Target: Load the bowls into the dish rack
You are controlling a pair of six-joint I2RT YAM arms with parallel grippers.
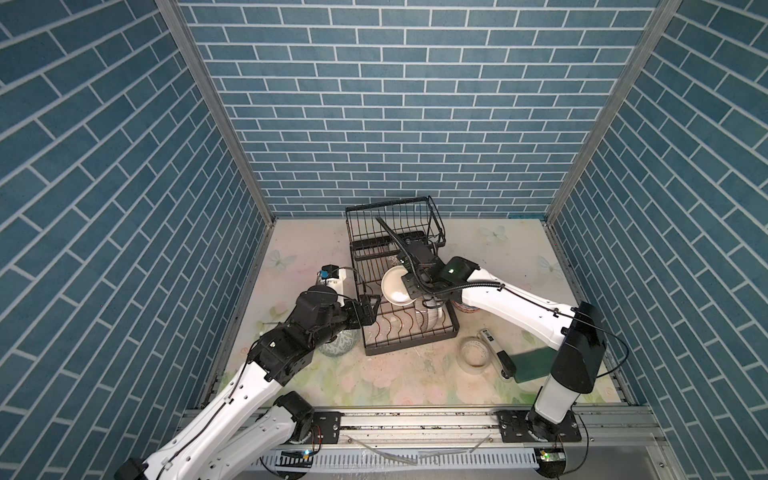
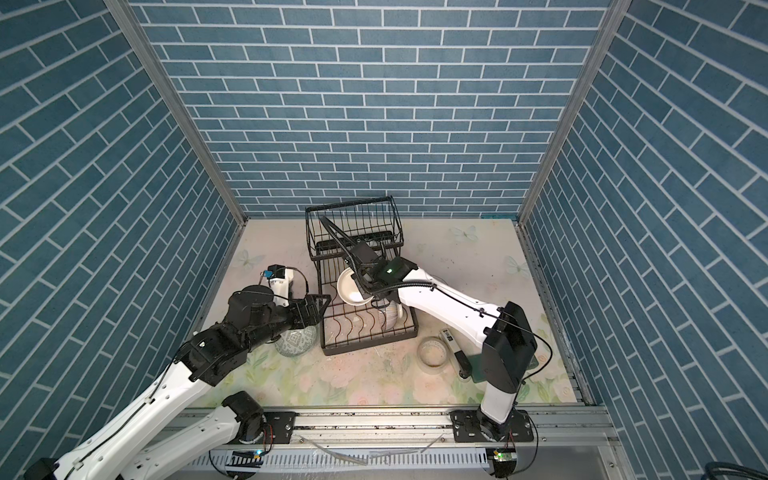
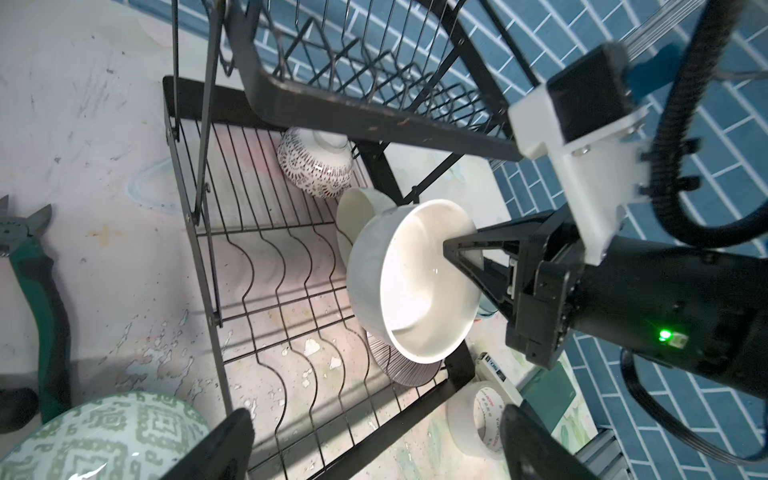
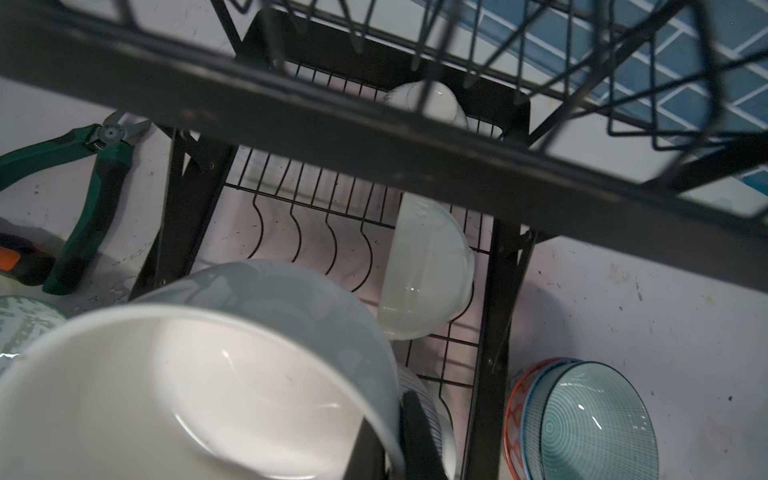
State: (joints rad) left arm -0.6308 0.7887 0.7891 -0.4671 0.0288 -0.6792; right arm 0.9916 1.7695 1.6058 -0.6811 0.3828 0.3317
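Note:
The black wire dish rack (image 1: 370, 351) stands mid-table. My right gripper (image 4: 390, 436) is shut on the rim of a plain cream bowl (image 1: 395, 284) (image 3: 415, 282), holding it tilted above the lower tray. In that tray lie a lattice-patterned bowl (image 3: 316, 166), a cream bowl on its side (image 4: 424, 270) and a striped bowl (image 3: 399, 365). My left gripper (image 3: 378, 444) is open and empty at the rack's left edge (image 1: 370, 309). A pale green patterned bowl (image 1: 338, 345) sits on the table under the left arm. Stacked blue-and-orange bowls (image 4: 582, 419) sit right of the rack.
A translucent tape ring (image 1: 473, 351) lies near the rack's front right corner, with a small boxed tool (image 1: 490, 338) and a dark green pad (image 1: 532, 365) beside it. Green-handled pliers (image 4: 95, 199) lie left of the rack. The upper basket (image 1: 392, 220) overhangs the tray's far end.

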